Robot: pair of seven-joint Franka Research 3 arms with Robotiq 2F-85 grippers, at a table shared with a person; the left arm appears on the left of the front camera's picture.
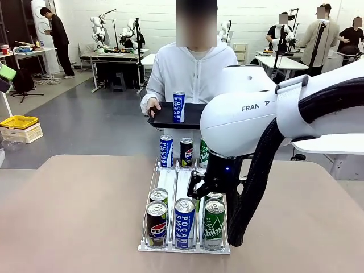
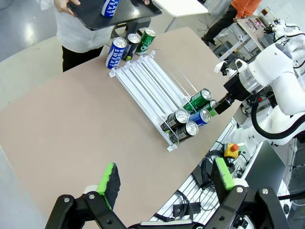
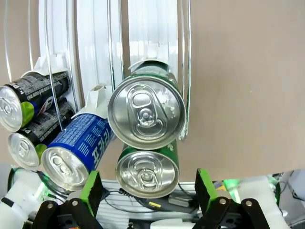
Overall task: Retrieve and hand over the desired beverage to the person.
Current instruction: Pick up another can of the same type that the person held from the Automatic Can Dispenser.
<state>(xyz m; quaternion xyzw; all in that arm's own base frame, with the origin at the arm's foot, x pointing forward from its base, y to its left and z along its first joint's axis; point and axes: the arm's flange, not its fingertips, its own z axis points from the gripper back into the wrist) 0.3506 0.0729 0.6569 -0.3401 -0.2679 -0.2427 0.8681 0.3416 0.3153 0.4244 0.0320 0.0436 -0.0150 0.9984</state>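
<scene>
**Centring the right end effector over the green cans**

Our right end effector [image 3: 148, 191] hangs released, its green pads [image 3: 90, 188] spread wide on either side of the pair of green aluminium cans [image 3: 146, 112] at the 5 o'clock corner of the white wire-railed rack [image 1: 170, 182]; it grips nothing yet. We judge the descent should stay centred, so that no pad clips the blue-and-white can [image 3: 76, 148] just beside at 9 o'clock, and should close low on one body. The person in the white hooded jacket [image 1: 193, 68] holds a black tray [image 1: 162, 118] at 12 o'clock. Our left end effector [image 2: 166, 179] is also released, high over the tan surface [image 2: 71, 124].
</scene>
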